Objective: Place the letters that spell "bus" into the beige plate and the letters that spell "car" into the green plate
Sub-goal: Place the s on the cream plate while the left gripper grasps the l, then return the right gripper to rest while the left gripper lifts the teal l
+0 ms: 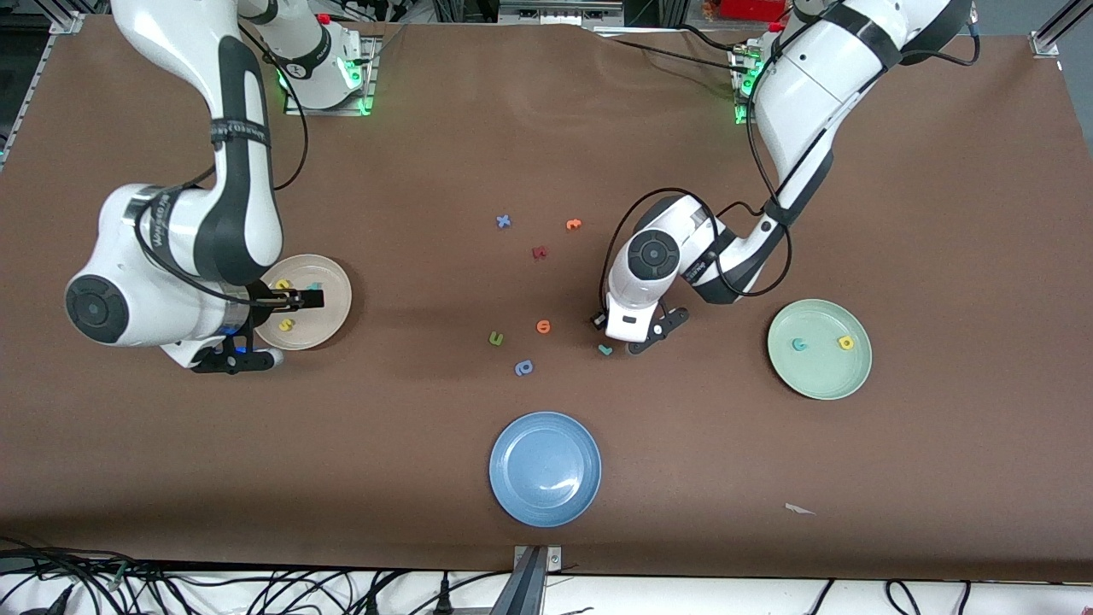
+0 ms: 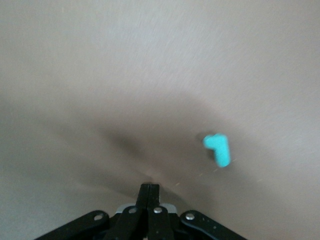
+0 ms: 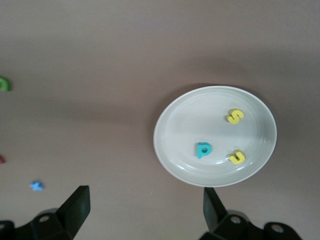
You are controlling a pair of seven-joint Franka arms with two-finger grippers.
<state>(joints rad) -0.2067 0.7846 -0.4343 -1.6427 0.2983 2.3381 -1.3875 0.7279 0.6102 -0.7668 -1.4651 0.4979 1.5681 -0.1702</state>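
The beige plate (image 1: 331, 295) near the right arm's end holds a teal b (image 3: 203, 149), a yellow u (image 3: 237, 157) and a yellow s (image 3: 235, 116). My right gripper (image 1: 309, 299) hangs over this plate (image 3: 175, 150), open and with nothing in it. The green plate (image 1: 820, 376) near the left arm's end holds a teal c (image 1: 799, 344) and a yellow a (image 1: 845, 342). My left gripper (image 2: 151, 192) is low over the table, shut on nothing. The thin teal r (image 2: 217, 149) lies on the cloth just beside its fingertips, apart from them, and nearer the front camera (image 1: 605, 348).
A blue plate (image 1: 545, 504) sits near the table's front edge. Loose letters lie mid-table: a blue x (image 1: 504, 221), an orange one (image 1: 573, 225), a dark red one (image 1: 539, 252), a green u (image 1: 496, 339), an orange round one (image 1: 543, 325) and a blue p (image 1: 523, 368).
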